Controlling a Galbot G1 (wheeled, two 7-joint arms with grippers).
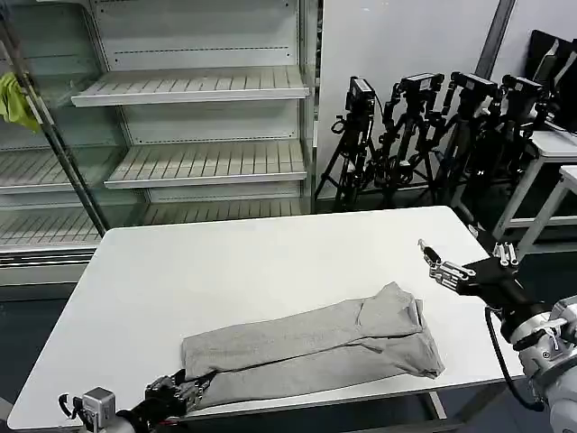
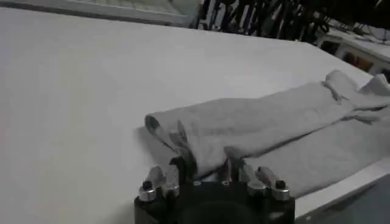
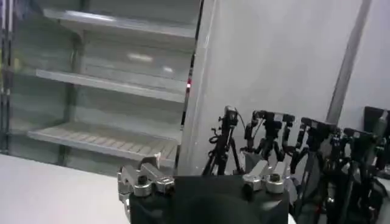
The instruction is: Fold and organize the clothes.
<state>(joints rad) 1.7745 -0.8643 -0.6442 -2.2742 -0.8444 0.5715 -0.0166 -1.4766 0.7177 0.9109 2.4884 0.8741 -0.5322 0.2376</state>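
Grey cotton short-sleeved T-shirt [image 1: 311,347], folded lengthwise near the white table's [image 1: 225,262] front edge; my left gripper [image 1: 185,390] pinches its hem end, right gripper [image 1: 442,265] hovers open nearby; I'd lift evenly.

white table [image 1: 225,271] bearing a folded grey t-shirt [image 1: 315,347].

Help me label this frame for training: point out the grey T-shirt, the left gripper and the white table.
grey T-shirt [image 1: 315,347], head view, middle of the folded body.
left gripper [image 1: 191,390], head view, between its fingers at the shirt's near-left end.
white table [image 1: 252,262], head view, bare top behind the shirt.
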